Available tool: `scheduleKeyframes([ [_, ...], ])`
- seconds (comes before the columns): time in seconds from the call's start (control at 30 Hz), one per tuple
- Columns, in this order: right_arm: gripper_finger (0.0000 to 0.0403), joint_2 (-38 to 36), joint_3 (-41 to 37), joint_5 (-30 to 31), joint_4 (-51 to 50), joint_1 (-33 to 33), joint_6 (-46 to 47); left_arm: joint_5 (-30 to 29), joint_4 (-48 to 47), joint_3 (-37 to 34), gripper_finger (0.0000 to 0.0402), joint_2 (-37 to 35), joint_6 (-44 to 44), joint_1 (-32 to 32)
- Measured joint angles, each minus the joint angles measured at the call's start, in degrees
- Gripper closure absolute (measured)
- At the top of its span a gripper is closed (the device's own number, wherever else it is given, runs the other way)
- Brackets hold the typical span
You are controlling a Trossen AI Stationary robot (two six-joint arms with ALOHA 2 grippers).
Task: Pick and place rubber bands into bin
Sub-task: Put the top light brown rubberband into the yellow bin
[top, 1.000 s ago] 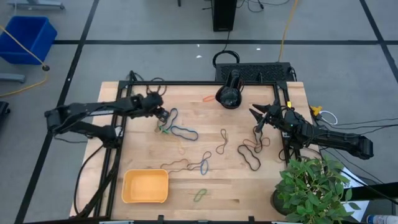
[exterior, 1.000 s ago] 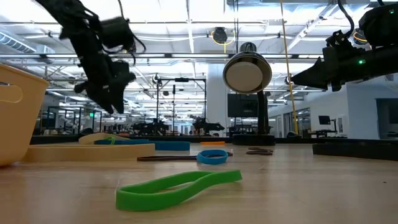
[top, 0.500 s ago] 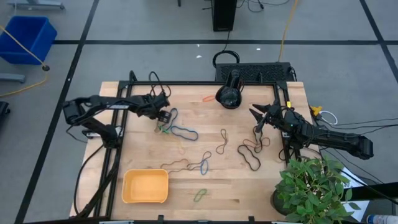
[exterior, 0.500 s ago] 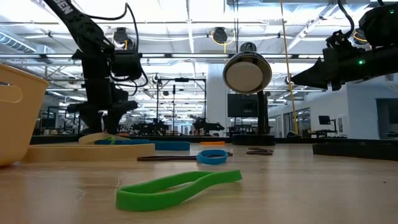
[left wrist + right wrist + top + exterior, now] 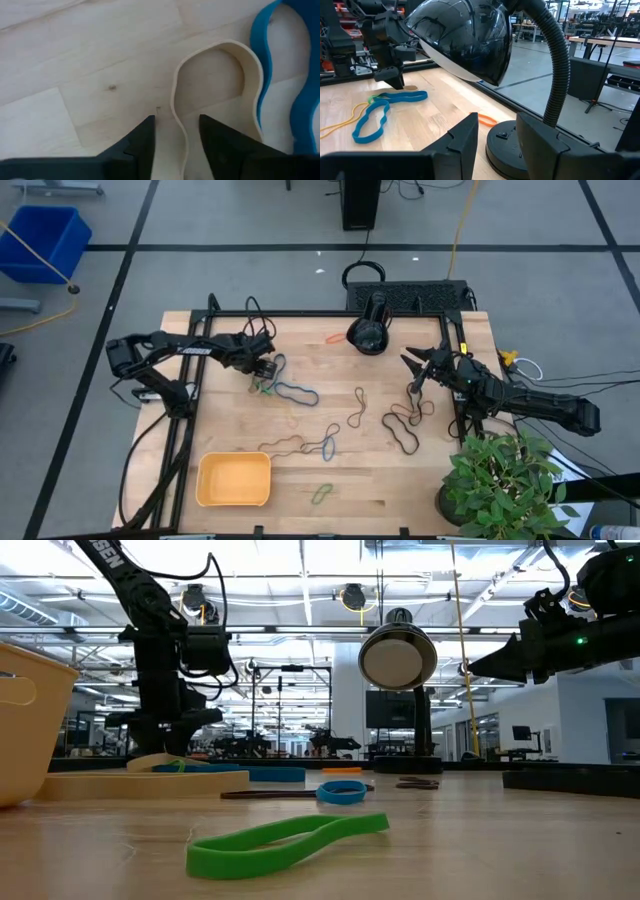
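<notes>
Spread fingers of left gripper [image 5: 176, 145] straddle a cream rubber band [image 5: 240, 65] on the table [image 5: 400, 475]; right gripper [image 5: 413, 370], likewise spread, hovers.

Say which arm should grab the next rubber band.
Left. The left gripper is down at the table, open fingers straddling a cream band beside a blue band. The right gripper hangs raised at the table's right edge, facing the lamp.
</notes>
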Motion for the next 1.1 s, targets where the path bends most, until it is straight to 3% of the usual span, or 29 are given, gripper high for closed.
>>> scheduleKeyframes([
  [0.33, 0.0273, 0.0, 0.0, 0.0, 0.0, 0.0, 0.0, 0.0, 0.3, 0.0, 0.0388, 0.0, -0.4, 0.0],
  [0.7, 0.0273, 0.0, 0.0, 0.0, 0.0, 0.0, 0.0, 0.2, -0.1, -0.4, 0.0393, -1.8, 2.7, -0.9],
  [0.9, 0.0273, 0.0, 0.0, 0.0, 0.0, 0.0, 0.0, 1.5, 0.5, -0.3, 0.0395, -12.1, 3.1, -2.2],
  [1.1, 0.0273, 0.0, 0.0, 0.0, 0.0, 0.0, 0.0, 1.7, 1.1, -0.3, 0.0396, -27.3, 4.6, -3.1],
])
